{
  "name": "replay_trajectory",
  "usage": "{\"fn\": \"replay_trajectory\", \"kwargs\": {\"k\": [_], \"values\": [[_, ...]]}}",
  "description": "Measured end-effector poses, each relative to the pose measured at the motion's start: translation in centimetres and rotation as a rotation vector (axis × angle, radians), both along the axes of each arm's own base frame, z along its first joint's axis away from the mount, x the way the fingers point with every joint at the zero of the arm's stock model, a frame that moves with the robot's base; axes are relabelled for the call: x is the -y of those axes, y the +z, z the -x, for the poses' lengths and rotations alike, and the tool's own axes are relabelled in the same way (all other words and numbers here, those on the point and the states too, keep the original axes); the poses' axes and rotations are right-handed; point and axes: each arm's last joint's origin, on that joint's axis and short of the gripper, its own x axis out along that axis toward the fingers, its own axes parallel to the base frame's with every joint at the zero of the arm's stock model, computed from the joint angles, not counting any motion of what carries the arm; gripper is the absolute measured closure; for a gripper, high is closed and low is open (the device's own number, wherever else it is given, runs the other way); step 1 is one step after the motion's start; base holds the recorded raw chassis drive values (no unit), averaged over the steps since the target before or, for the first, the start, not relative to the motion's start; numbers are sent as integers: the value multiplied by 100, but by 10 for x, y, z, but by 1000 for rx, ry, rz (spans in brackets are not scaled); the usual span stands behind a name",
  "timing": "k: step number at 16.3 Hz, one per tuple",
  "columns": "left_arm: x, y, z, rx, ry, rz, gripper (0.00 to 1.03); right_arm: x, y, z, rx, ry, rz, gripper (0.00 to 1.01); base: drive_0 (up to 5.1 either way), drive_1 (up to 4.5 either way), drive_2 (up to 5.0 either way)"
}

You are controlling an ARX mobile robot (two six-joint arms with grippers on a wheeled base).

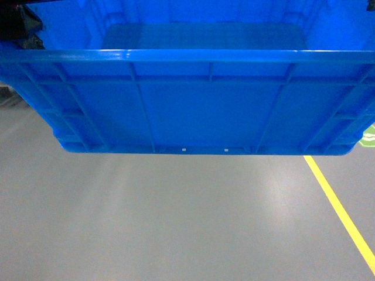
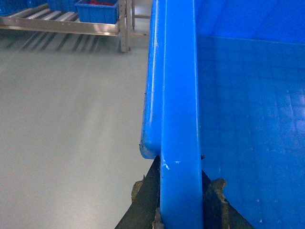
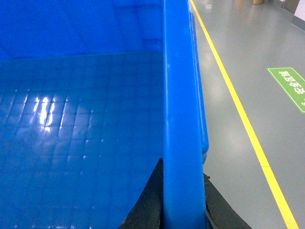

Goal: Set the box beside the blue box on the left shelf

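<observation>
Box [image 1: 199,111] is a big bright blue plastic crate w/ vertical-ribbed walls, thick flat rim and a glossy grid-textured bottom inside. In the head view it spans nearly the full width, held up off the grey floor [image 1: 176,222], ribbed front wall facing the camera, underside clear of the floor.

Left end effector [image 2: 180,202]: dark worn fingers [image 2: 143,200] either side of the box's left rim, pinching it. Right end effector [image 3: 183,200]: black fingers [image 3: 150,200] straddling the right rim, also pinched on it. Rim edges are rounded and smooth, w/ a few small scuffs near the left grip.

Left shelf [image 2: 62,24] sits far off at top left of the left wrist view: low steel frame, shiny front rail, roller rows lengthwise. A blue box [image 2: 96,10] w/ red contents sits on it toward its right end.

Floor is smooth, matte grey, lots of open room betw. box and shelf. Yellow line [image 1: 343,213] runs along the right; green floor marking [image 3: 291,87] beyond it.
</observation>
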Motion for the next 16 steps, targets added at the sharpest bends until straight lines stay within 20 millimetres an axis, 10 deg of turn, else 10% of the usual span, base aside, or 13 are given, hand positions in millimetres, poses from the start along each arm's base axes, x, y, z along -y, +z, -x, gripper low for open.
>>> {"fn": "replay_trajectory", "kwargs": {"k": [16], "values": [[-1,-1,0,-6,1,-1,95,0,-1,0,-5,1,1,94,3,415,-410]]}}
